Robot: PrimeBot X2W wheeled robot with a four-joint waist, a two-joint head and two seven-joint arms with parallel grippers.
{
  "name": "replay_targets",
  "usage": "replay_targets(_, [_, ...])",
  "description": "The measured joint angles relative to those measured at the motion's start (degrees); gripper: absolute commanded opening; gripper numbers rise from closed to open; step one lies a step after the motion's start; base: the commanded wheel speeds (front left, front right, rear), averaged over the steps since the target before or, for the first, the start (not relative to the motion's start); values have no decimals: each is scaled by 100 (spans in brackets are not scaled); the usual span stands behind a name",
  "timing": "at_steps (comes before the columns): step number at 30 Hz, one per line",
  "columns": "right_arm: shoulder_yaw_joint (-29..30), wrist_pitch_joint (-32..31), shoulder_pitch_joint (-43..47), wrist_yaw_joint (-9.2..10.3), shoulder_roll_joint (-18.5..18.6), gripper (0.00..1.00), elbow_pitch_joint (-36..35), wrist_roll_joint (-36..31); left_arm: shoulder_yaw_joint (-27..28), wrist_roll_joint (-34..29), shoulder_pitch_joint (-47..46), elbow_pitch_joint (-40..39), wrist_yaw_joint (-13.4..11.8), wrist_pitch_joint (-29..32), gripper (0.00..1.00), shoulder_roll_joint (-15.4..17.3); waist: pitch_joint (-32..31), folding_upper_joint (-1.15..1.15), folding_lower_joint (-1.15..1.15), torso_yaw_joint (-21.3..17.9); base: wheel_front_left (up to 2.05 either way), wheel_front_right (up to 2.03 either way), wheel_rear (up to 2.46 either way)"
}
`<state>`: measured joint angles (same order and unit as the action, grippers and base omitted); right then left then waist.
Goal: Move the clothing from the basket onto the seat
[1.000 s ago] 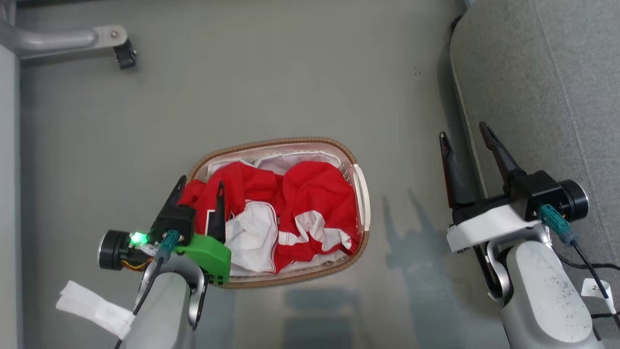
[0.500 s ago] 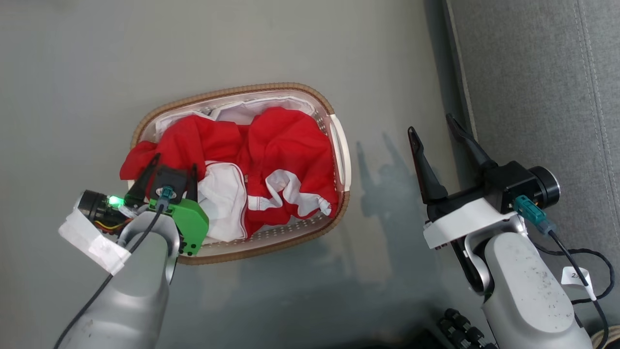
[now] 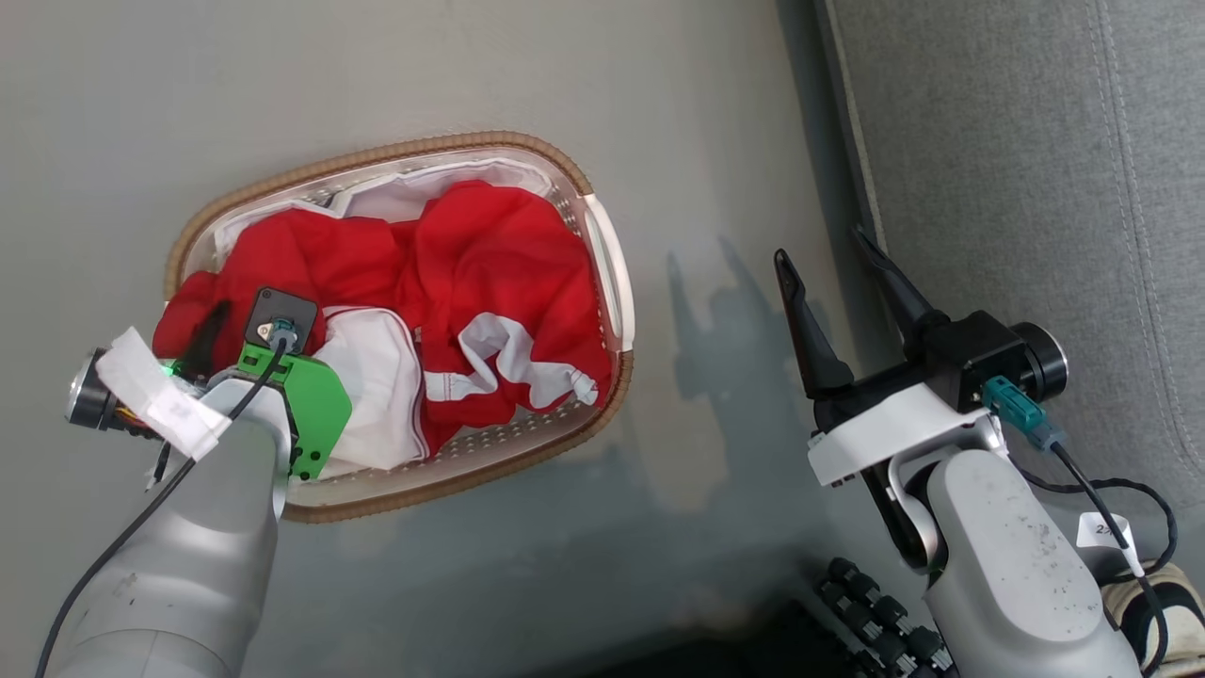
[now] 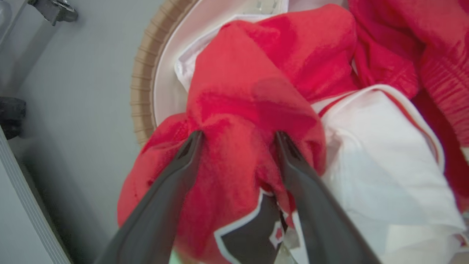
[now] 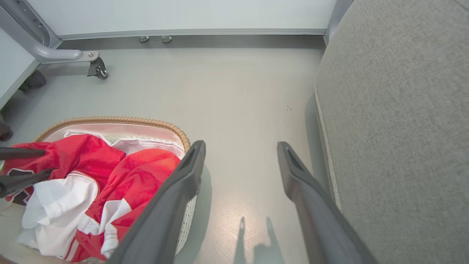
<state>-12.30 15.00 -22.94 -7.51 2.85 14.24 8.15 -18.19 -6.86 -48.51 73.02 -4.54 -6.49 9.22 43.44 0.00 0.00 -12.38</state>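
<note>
Head view: the clothing (image 3: 490, 245) fills the basket (image 3: 414, 146), lapping its left rim; the right gripper (image 3: 821, 245) hangs spread, empty, over floor (image 3: 706, 188) by the seat (image 3: 1036, 188) edge; left wrist: the left gripper (image 4: 238, 137), unclenched, straddles a red fold there; right wrist: open floor between basket and seat.

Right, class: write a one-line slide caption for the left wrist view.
Open left gripper straddling a fold of red clothing at the basket rim.

Speckled grey forearm (image 3: 1017, 565); green bracket (image 3: 311, 414); white bracket (image 3: 894, 428); teal plug (image 3: 1012, 410); black cable (image 3: 1083, 476).
</note>
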Motion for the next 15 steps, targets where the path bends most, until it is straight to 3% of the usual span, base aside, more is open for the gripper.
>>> replay_targets(1, [-3,1,1,0,0,100,11,7,-10,1,0,14,8,94,98,-2,7,0,0,-13,0,0,0])
replay_targets(2, [-9,0,2,0,1,100,31,26,-31,1,2,36,32,205,76,-5,13,0,0,-27,0,0,0])
replay_targets(4, [-27,0,2,0,-2,100,52,42,-70,0,8,57,58,349,0,-15,19,0,0,-47,0,0,0])
replay_targets(10, [31,1,-1,0,-1,100,99,74,27,246,208,83,130,495,0,-102,-43,0,0,-77,0,0,0])
replay_targets(15, [55,1,10,0,-3,100,168,153,108,434,423,89,252,215,0,-285,-274,0,0,-68,0,0,0])
